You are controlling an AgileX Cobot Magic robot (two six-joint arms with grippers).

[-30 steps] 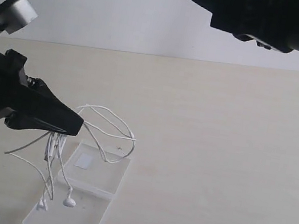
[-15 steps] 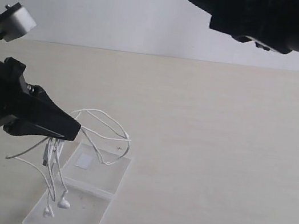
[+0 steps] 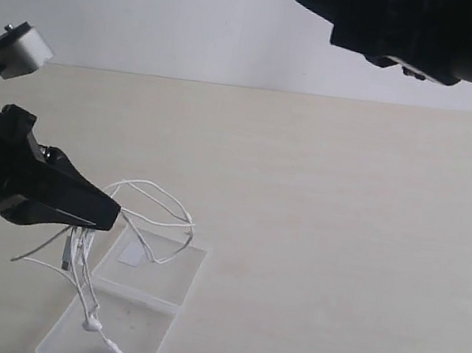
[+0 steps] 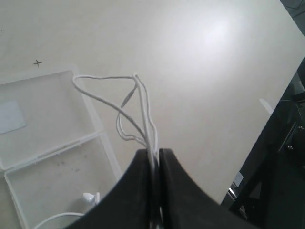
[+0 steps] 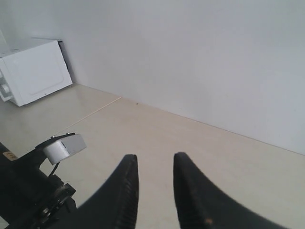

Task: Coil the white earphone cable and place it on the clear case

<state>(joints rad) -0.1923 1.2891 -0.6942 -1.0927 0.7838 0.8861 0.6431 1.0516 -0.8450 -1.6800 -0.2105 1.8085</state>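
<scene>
My left gripper (image 3: pixel 112 212) (image 4: pixel 153 151) is shut on a bundle of the white earphone cable (image 3: pixel 156 192) (image 4: pixel 125 98), held just above the clear case (image 3: pixel 169 288) (image 4: pixel 55 80). Loops of cable stick out past the fingertips over the case's far half, the one with the white sticker (image 3: pixel 133 253). Loose strands hang down, and both earbuds (image 3: pixel 91 324) rest on the near half; one earbud (image 4: pixel 89 197) shows in the left wrist view. My right gripper (image 5: pixel 155 158) is open and empty, raised high above the table at the top of the exterior view.
The case lies open near the front left of the beige table (image 3: pixel 345 232). A white microwave-like box (image 5: pixel 33 71) stands by the wall in the right wrist view. A small pen cross (image 4: pixel 37 62) marks the table beside the case.
My left gripper has sunk and drawn back to the left with the cable. The hanging earbuds have come down onto the case's near half. The right arm has stayed still.
</scene>
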